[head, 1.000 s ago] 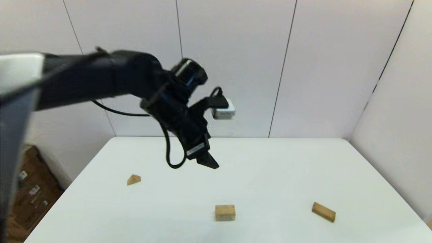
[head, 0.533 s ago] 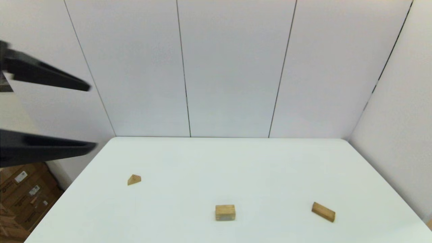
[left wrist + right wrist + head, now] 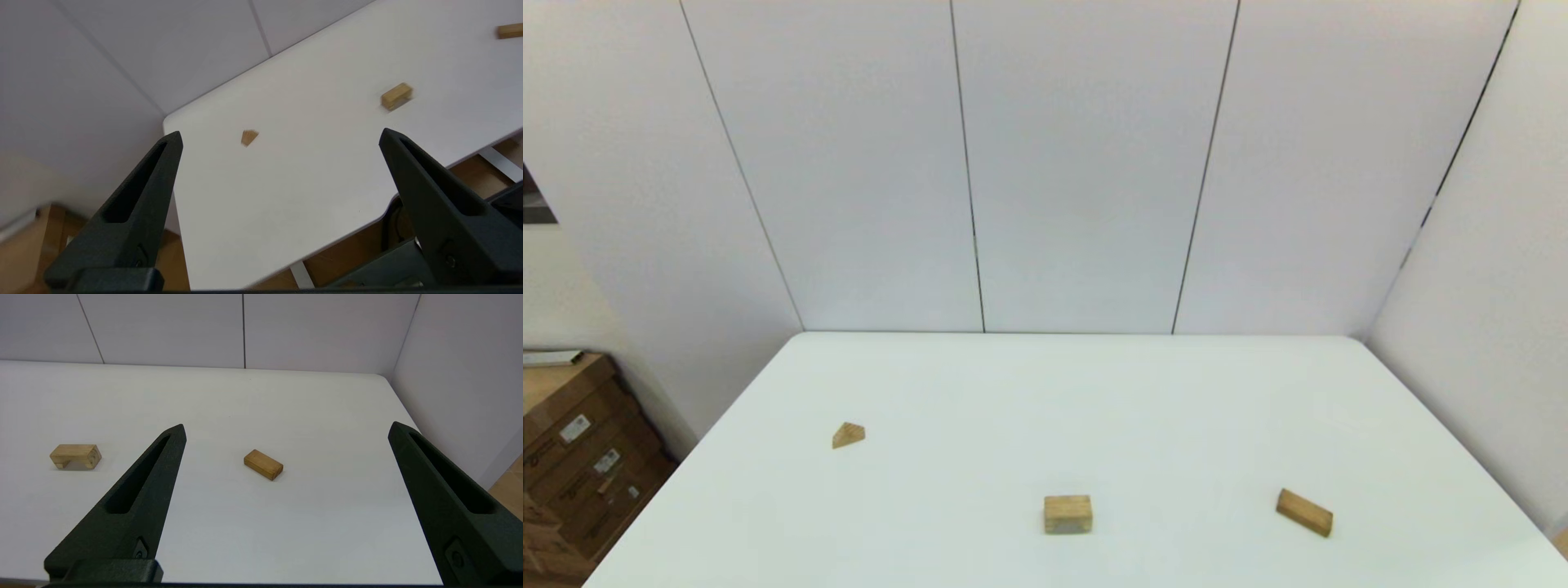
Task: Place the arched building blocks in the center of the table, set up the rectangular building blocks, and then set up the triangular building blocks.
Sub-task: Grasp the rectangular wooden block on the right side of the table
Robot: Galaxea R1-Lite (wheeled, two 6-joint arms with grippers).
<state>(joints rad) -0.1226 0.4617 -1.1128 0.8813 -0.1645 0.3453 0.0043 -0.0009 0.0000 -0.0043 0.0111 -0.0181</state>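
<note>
step: we are judging that the first step is still to do; no block gripped
arch block (image 3: pixel 1067 514): lying near-centre on the table (image 3: pixel 1094 392), opening facing down, long axis left-right
slab (image 3: pixel 1304 512): lying flat near-right, long axis slanting from far-left to near-right
wedge (image 3: pixel 848 434): sitting left, well apart
left gripper (image 3: pixel 280 136): fingers spread wide, holding nothing, off the table's left edge
right gripper (image 3: pixel 286 428): fingers spread wide, holding nothing, facing the slab
next: we are expecting a reach to the arch block, closing across its short width

Arch (image 3: pixel 1067 514), slab (image 3: pixel 1304 512), wedge (image 3: pixel 848 434) (well apart) on table (image 3: pixel 1094 392)
</note>
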